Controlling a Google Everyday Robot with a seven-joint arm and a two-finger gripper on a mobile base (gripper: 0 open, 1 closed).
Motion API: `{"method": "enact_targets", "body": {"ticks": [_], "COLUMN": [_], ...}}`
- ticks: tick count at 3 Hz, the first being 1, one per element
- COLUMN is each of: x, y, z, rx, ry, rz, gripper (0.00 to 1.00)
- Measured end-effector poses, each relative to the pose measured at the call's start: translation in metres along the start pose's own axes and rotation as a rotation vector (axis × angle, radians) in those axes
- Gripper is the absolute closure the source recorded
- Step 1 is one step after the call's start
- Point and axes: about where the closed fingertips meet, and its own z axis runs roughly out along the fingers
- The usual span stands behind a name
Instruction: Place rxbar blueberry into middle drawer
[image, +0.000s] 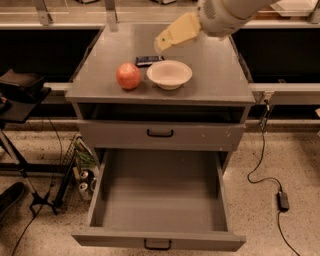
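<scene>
The rxbar blueberry (149, 60) is a small dark flat bar lying on the grey cabinet top (215, 65), just behind the white bowl (169, 74) and right of the red-orange round fruit (129, 75). My gripper (161, 43) is a pale tan pair of fingers reaching in from the upper right, hovering above and slightly behind the bar, not touching it. The middle drawer (159, 202) is pulled fully out below, its grey tray bare, with a small black handle on its front edge.
The upper drawer front (160, 133) with a black handle is closed. A black stand and clutter (25, 95) sit left of the cabinet. A cable and power brick (282, 200) lie on the floor at right.
</scene>
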Motion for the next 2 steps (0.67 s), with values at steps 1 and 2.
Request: {"method": "enact_targets", "body": {"ticks": [1,2], "x": [-0.030,-0.041], "y": [-0.006,-0.011], "z": [0.030,0.035], "rx": [0.116,0.185], "ry": [-0.029,-0.041], "rz": [0.049,0.080], "gripper": [0.00,0.00]}}
